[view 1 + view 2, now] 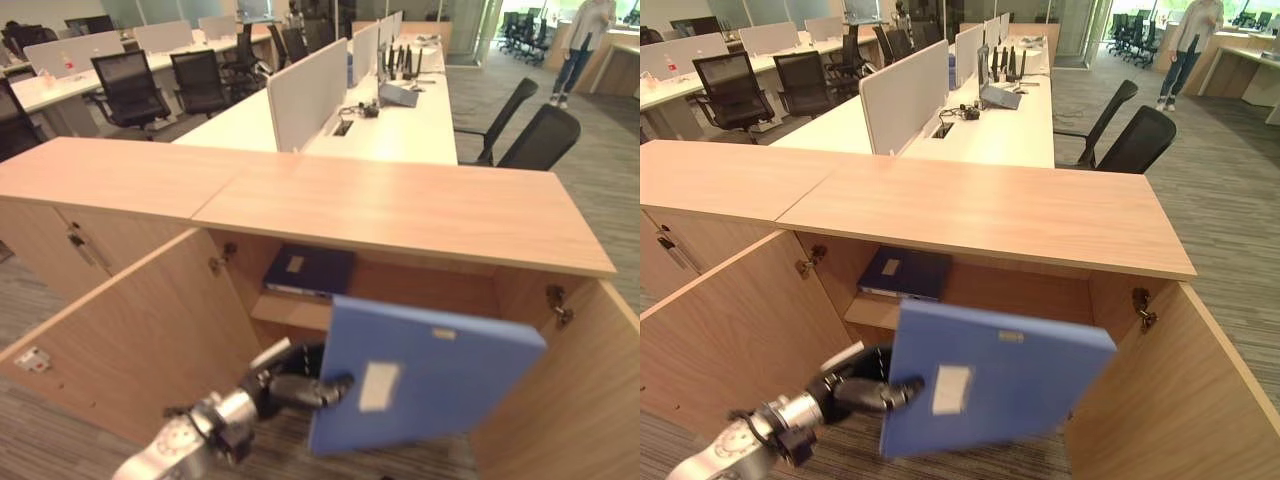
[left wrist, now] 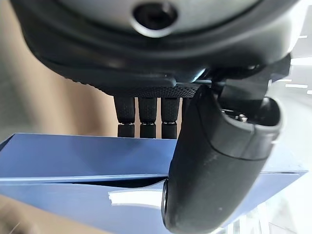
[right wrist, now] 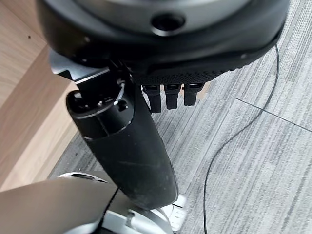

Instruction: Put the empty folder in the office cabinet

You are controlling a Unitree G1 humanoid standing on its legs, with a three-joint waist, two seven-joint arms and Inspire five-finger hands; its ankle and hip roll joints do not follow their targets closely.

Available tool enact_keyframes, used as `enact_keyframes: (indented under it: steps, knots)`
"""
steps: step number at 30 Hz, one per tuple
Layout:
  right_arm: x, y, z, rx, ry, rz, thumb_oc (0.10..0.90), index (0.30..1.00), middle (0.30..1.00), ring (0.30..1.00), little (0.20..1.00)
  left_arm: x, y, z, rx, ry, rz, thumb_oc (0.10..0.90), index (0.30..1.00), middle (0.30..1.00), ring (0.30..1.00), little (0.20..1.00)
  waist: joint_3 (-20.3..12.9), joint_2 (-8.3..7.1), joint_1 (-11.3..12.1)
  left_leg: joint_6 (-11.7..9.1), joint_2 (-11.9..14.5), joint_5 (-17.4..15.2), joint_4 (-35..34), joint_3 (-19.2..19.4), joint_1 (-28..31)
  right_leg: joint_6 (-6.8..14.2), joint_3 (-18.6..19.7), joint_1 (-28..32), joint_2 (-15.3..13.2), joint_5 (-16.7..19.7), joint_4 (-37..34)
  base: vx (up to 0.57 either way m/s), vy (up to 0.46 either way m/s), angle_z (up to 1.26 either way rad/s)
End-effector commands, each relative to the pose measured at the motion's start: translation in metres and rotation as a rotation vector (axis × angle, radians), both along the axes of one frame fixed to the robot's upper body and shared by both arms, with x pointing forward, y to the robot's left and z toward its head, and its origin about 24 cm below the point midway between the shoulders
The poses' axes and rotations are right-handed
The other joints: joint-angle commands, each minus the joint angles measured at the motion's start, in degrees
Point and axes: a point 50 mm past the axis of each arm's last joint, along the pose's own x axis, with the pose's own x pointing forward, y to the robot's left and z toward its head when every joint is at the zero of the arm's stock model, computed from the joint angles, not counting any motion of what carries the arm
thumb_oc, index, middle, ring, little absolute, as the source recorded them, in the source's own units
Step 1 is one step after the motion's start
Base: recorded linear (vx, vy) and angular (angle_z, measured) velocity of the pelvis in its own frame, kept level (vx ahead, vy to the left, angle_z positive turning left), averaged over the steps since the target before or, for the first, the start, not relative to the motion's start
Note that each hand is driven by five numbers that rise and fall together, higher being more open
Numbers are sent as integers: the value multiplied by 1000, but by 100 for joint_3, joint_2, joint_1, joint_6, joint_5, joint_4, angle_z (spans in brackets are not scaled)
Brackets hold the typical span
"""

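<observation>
Item: light-blue flat cardboard folder [image 1: 430, 375] with a white label on its face. Position: held upright and slightly tilted in front of the open compartment of the low light-wood office cabinet [image 1: 400, 205], between the cabinet's two swung-open doors, clear of the shelf.

Holder: left hand [image 1: 300, 385], dark, reaching in from the lower left. Thumb lies across the folder's near face; fingers [image 2: 146, 117] run side by side behind its edge, pinching the folder between them.

Right hand [image 3: 131, 146]: seen from its own wrist over grey striped carpet [image 3: 253, 161], beside a wooden panel. Fingers straight and close together, holding nothing.

Cabinet contents: one dark navy folder [image 1: 308, 270] lying flat on the inner wooden shelf [image 1: 290, 312], towards the left side.

Surroundings: long white desks [image 1: 400, 125] with pale divider screens and black mesh office chairs [image 1: 130, 88] behind the cabinet; a person [image 1: 580, 45] standing at far right.
</observation>
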Motion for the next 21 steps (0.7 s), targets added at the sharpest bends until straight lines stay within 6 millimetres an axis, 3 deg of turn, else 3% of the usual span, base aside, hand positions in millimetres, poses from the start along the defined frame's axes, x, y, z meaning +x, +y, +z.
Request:
enact_keyframes:
  steps: [1, 4, 5, 6, 9, 10, 11, 12, 17, 21]
  knots:
    - [15, -2, 2, -20, -24, 69, 800, 900, 900, 900, 900, 37, -4, 74, -214, -379, 39, 400, 300, 300, 300, 300, -170, -30, -94, -5, -104, -261, -9, -314, -253, 364, 93, 463, 41, -883, 48, -10, -10, -5]
    - [12, -7, 3, -29, -28, 13, 800, 900, 900, 900, 900, 41, 29, 69, 255, -576, 69, 400, 300, 300, 300, 300, -162, -6, -38, -13, -85, -272, -9, -311, -236, 374, 57, 495, 48, -928, 48, 0, 0, 0]
    - [13, -7, 3, -32, -34, 6, 800, 900, 900, 900, 900, 41, 35, 68, 361, -624, 72, 400, 300, 300, 300, 300, -175, -14, -22, -15, -90, -257, -9, -312, -266, 380, 44, 471, 39, -931, 48, 0, 0, 0]
    - [13, -7, 3, -32, -33, 7, 800, 900, 900, 900, 900, 41, 35, 68, 363, -624, 73, 400, 300, 300, 300, 300, -177, -14, -28, -15, -90, -257, -9, -313, -266, 380, 43, 472, 38, -932, 48, 0, 0, 0]
    - [22, -5, 4, -25, -66, 15, 800, 900, 900, 900, 900, 37, 57, 33, 600, -574, 136, 400, 300, 300, 300, 300, -161, -22, 11, -16, -77, -257, -9, -308, -276, 377, 24, 463, 39, -953, 48, 0, 0, 0]
    - [28, -3, 5, -25, -89, 28, 800, 900, 900, 900, 900, 33, 72, 11, 778, -533, 149, 400, 300, 300, 300, 300, -147, -32, 24, -16, -68, -252, -9, -299, -284, 367, 4, 459, 40, -965, 48, 0, 0, 0]
    - [28, -4, 6, -26, -89, 29, 800, 900, 900, 900, 900, 33, 72, 11, 778, -534, 149, 400, 300, 300, 300, 300, -147, -26, 19, -16, -68, -252, -9, -301, -283, 367, 2, 461, 40, -966, 48, 0, 0, 0]
    - [39, -2, 9, -33, -136, 67, 800, 900, 900, 900, 900, 25, 83, -4, 919, -498, 150, 400, 300, 300, 300, 300, -106, -28, 47, -11, -56, -271, -9, -292, -261, 359, 5, 483, 58, -990, 48, 0, 0, 0]
    - [67, 1, 23, -65, -278, 196, 800, 900, 900, 900, 900, 11, 101, -20, 1172, -501, 271, 400, 300, 300, 300, 300, -100, -52, 37, 5, -64, -254, -9, -294, -319, 334, -6, 435, 52, -998, 48, -4, -5, 1]
    - [87, 3, 35, -86, -368, 280, 800, 900, 900, 900, 900, 11, 102, -17, 1195, -523, 323, 400, 300, 300, 300, 300, -88, -43, 43, 6, -69, -254, -9, -308, -342, 324, -18, 424, 47, -1003, 48, -5, -3, 2]
